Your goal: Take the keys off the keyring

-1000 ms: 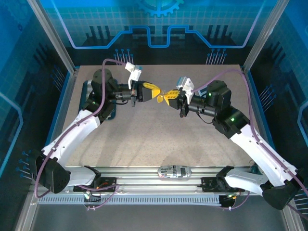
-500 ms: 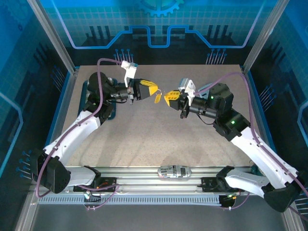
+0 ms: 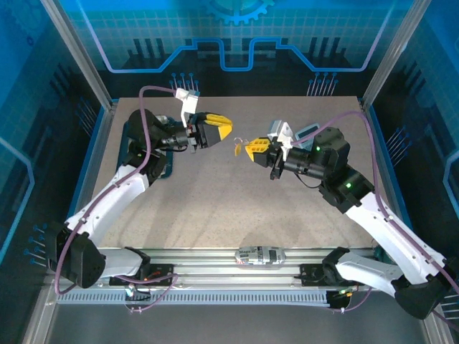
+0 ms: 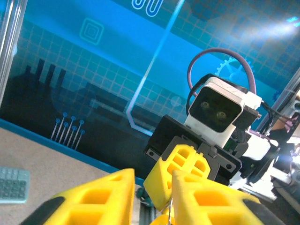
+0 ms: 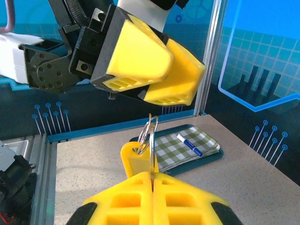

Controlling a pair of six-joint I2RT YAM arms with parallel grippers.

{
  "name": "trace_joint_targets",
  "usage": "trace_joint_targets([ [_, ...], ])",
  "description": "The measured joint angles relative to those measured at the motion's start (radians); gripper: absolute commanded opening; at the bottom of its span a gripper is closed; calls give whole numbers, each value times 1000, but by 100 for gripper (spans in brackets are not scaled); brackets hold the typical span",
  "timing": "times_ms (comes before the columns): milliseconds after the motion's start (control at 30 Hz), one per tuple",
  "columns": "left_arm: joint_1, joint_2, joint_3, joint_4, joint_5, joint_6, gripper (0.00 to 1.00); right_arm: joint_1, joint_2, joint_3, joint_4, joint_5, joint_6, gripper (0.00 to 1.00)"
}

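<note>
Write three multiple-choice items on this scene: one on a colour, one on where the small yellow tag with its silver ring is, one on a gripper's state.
1. The checked rectangular pad is: A green and white; B red and white; C black and blue.
2. The small yellow plastic tag on its silver metal ring is: A flat on the speckled table; B on the pad; C held above the table.
3. The right gripper is: A wide open; B shut on a key; C shut on nothing.
Key: 1 A, green and white squares in the right wrist view. 2 C, the tag hangs from the ring, clear of the table. 3 B, the fingers pinch a thin metal key on the ring.
</note>
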Motion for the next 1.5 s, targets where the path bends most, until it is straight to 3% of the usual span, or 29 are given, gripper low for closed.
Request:
trace_joint_targets([
  [400, 2, -43, 65, -396, 8, 303, 56, 0, 97, 156, -186, 49, -11, 0],
  [633, -8, -111, 66, -544, -123, 524, 57, 2, 146, 238, -301, 95, -20, 0],
  [833, -71, -138, 66, -598, -241, 743, 60, 8, 154, 246, -348, 106, -23, 0],
  [933, -81, -140, 62, -599, -257, 811, 55, 15, 156, 248, -357, 109, -27, 0],
  [1133, -82, -135, 65, -607, -253, 899, 34, 22, 156, 248, -357, 108, -31, 0],
  [1500, -82, -78, 151, -717, -193, 966, 30, 33, 155, 248, -356, 105, -38, 0],
])
